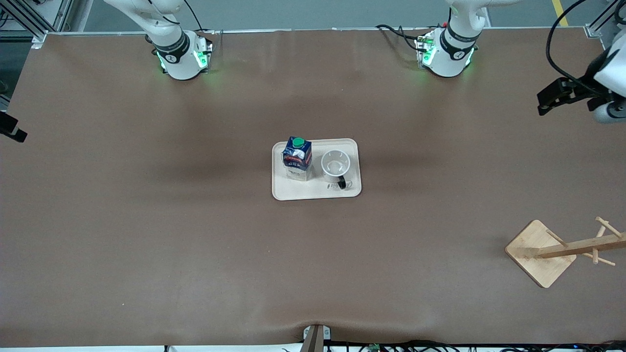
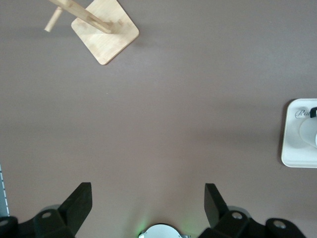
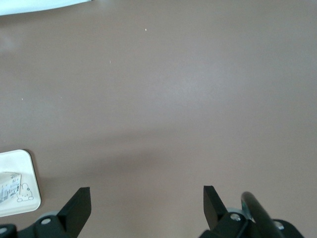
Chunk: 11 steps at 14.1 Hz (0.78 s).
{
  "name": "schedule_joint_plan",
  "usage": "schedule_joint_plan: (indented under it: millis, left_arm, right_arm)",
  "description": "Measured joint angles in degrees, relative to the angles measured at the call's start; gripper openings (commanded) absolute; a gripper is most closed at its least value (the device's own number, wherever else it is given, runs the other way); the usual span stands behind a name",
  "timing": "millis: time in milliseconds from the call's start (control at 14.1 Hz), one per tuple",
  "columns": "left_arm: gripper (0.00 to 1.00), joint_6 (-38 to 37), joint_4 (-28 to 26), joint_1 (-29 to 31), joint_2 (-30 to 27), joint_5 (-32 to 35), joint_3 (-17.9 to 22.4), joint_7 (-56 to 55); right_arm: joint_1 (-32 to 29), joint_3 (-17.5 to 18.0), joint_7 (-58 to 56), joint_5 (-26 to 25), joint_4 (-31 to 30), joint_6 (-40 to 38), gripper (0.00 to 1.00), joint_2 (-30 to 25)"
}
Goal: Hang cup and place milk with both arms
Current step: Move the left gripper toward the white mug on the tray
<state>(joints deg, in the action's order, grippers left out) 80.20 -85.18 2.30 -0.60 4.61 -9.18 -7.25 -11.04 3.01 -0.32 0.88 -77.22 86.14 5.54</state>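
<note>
The cup (image 1: 335, 164) stands upright on a cream tray (image 1: 318, 191) at mid-table, its black handle (image 1: 341, 184) toward the front camera. The milk (image 1: 297, 157) stands upright beside it on the tray, toward the right arm's end. My left gripper (image 1: 542, 102) hangs open and empty high over the left arm's end of the table; in the left wrist view (image 2: 148, 203) its fingers stand wide apart. My right gripper (image 1: 12, 129) shows only partly at the right arm's end; in the right wrist view (image 3: 147, 206) it is open and empty. Both grippers are well away from the tray.
A wooden cup rack (image 1: 543, 252) on a square base stands near the front edge at the left arm's end, and also shows in the left wrist view (image 2: 104, 29). The tray's edge shows in both wrist views (image 2: 297, 148) (image 3: 22, 157). Brown tabletop surrounds the tray.
</note>
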Motion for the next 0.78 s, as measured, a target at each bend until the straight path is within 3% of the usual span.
schedule_joint_plan:
  millis: [212,567,779]
  left_arm:
    - [1.00,1.4,-2.8,0.0,0.3,-3.4,-2.6,-4.3]
    - [1.00,5.8,-9.4,-0.5,1.6,-3.9,-12.9,-17.4]
    - [1.00,13.0,-13.7,-0.7,2.8,-3.9,-17.8,-20.3]
  right_arm:
    - [0.0,0.0,0.0,0.0,0.0,0.5,1.00,0.5]
    - [0.0,0.1,0.0,0.0,0.0,0.3,1.00,0.7]
    - [0.2,0.2,-0.1,0.0,-0.3,0.2,1.00,1.4]
